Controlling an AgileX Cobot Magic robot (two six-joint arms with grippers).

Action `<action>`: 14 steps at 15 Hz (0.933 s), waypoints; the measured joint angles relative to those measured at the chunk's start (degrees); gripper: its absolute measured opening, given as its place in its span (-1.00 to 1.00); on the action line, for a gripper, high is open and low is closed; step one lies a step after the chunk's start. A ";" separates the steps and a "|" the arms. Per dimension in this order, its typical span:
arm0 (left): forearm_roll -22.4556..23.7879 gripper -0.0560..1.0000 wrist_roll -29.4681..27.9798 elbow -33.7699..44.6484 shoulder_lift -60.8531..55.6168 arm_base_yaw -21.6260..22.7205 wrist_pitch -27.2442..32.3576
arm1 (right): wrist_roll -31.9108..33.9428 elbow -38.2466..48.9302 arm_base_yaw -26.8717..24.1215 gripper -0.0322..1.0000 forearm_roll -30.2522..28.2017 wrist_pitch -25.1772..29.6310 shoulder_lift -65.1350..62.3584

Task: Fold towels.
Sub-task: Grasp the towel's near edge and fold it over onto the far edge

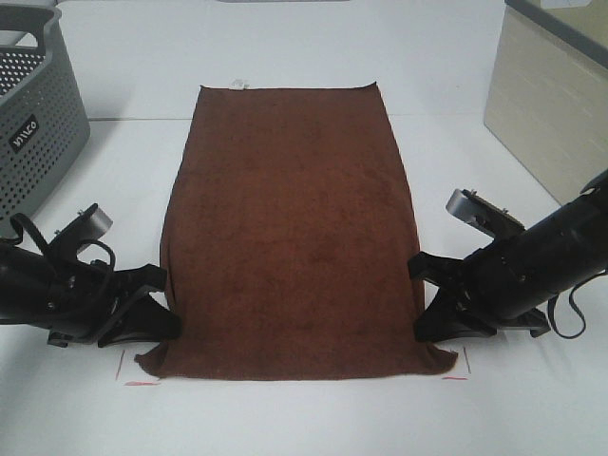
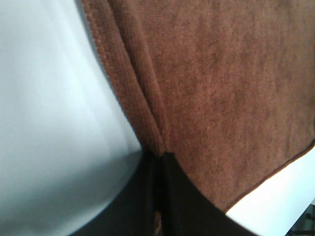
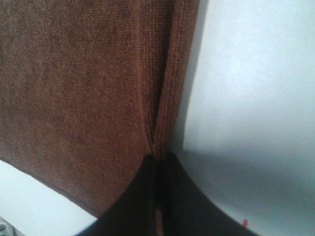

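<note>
Here the towel [image 1: 290, 228] lies spread flat in the middle of the desk [image 1: 532, 408], its short edges facing the near and far desk edges, with the white tag [image 1: 237, 85] on the far one. My left gripper [image 1: 157, 309] is pressed together on the towel's left long hem, close to its near-left corner. My right gripper [image 1: 427, 304] pinches the right hem the same way. A grey basket [image 1: 38, 133] stands at the far-left desk corner.
</note>
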 joint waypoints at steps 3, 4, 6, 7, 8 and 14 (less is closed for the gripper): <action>7.56 -0.88 -5.96 1.15 -4.58 0.00 -1.89 | 4.13 1.43 0.00 -0.94 -4.30 -0.40 -3.27; 7.56 -0.88 -5.96 1.15 -4.58 0.00 -1.89 | 4.13 1.43 0.00 -0.94 -4.30 -0.40 -3.27; 8.65 -0.88 -7.05 4.01 -8.94 0.00 -2.01 | 5.33 4.18 0.00 -0.94 -4.35 -0.34 -7.28; 8.65 -0.88 -7.22 6.30 -11.06 0.00 -2.01 | 5.33 6.13 0.00 -0.94 -4.30 -0.17 -9.11; 8.71 -0.88 -7.28 8.65 -13.24 0.00 -2.01 | 5.44 7.91 0.00 -0.94 -4.18 0.17 -10.89; 9.40 -0.88 -7.28 20.91 -21.08 0.00 -1.72 | 5.44 19.14 0.00 -0.94 -3.72 4.64 -21.03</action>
